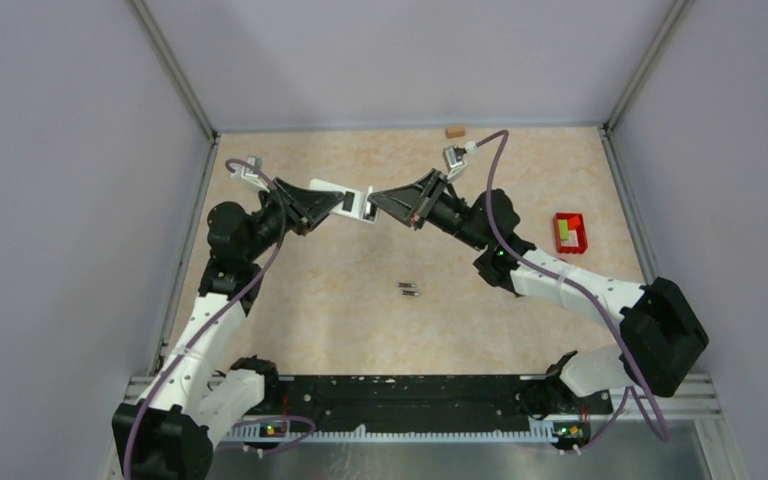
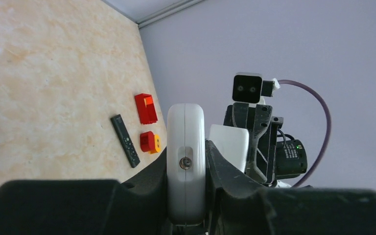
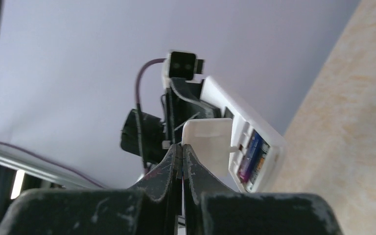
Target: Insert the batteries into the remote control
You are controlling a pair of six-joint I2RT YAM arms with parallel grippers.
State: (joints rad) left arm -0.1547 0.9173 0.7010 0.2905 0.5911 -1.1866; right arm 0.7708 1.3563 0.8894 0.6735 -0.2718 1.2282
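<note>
Left gripper [image 2: 186, 157] right up front, its black fingers [image 2: 225, 171] clenched on both sides of the white remote control [image 2: 186, 122]. The remote is held end-on, up off the table [image 1: 340, 330], above the far half.

Facing it from the right comes the right gripper [image 3: 181, 147], jaws pressed flat together with no gap. The tips sit right at the lower edge of a thin white battery cover [image 3: 209, 139]. I cannot tell whether they pinch a sliver of it or only touch it. The cover stands just beside the open battery compartment [image 3: 267, 164] at the remote's end.

In that compartment are two batteries [image 3: 248, 159], side by side, one purplish and one darker and bluish.

Down on the table, near the middle, two loose batteries [image 1: 409, 289] lie close together, parallel, well clear of both arms.

Near the right edge sits a red bin [image 1: 569, 232] with something pale and something green inside. At the far edge, about halfway along, there's a small tan block [image 1: 454, 130].

The left wrist view also catches a slim black remote [image 2: 125, 140] flat on the table. A red-and-yellow block [image 2: 150, 142] sits just beside it.
</note>
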